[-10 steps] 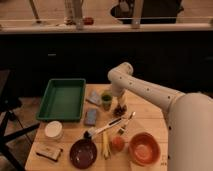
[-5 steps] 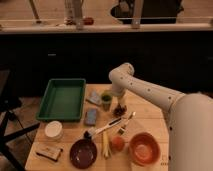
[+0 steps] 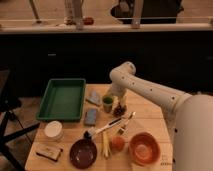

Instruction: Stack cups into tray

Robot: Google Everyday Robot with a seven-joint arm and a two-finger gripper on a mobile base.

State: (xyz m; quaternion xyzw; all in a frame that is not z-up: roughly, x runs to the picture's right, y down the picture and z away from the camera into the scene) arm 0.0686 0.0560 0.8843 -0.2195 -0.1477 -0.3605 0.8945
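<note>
A small green cup [image 3: 107,103] stands upright on the wooden table, just right of the large green tray [image 3: 45,102], which holds nothing. My white arm reaches in from the lower right, bends at its elbow above the table and comes down to the gripper [image 3: 118,107]. The gripper hangs open right beside the cup's right side, low over the table. Whether a finger touches the cup I cannot tell.
Two blue-grey sponges [image 3: 94,97] [image 3: 91,117] lie between tray and cup. In front are a dish brush [image 3: 107,128], an orange fruit [image 3: 117,143], a maroon bowl [image 3: 83,153], an orange bowl [image 3: 144,148], a white bowl [image 3: 53,130] and a flat packet [image 3: 49,151].
</note>
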